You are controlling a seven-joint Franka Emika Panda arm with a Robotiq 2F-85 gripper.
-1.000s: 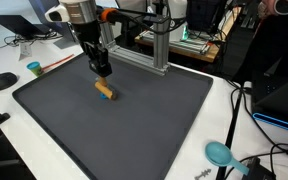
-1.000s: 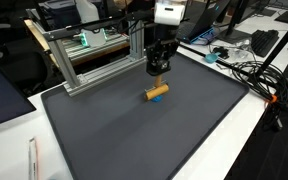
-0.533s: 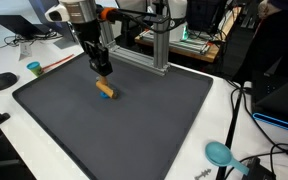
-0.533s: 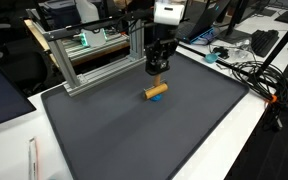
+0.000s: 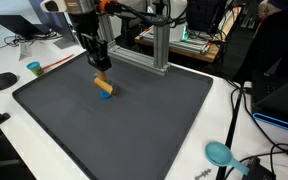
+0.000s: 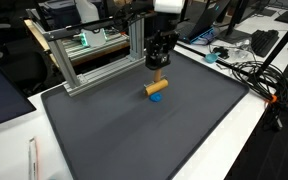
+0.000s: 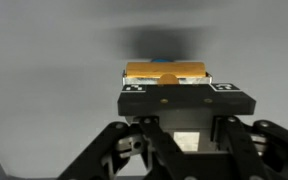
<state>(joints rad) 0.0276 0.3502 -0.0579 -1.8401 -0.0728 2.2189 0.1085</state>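
Holds a tan roller [image 5: 102, 84] by its handle in the clenched pincer [image 5: 99, 72]. Hangs it roughly level in both exterior views, at or just above the dark mat [image 5: 144, 130]; cannot tell whether touching. Keeps to the part of the mat near the metal frame [image 5: 160, 45]. Shows in the wrist view as a tan bar lying crosswise beyond the fingertips [image 7: 134, 90]. Beyond the mat, on the white desk [image 5: 44, 78]: a mouse [image 5: 2, 81], a teal cup [image 5: 33, 69] and a teal scoop [image 5: 220, 153], all well apart from the roller.
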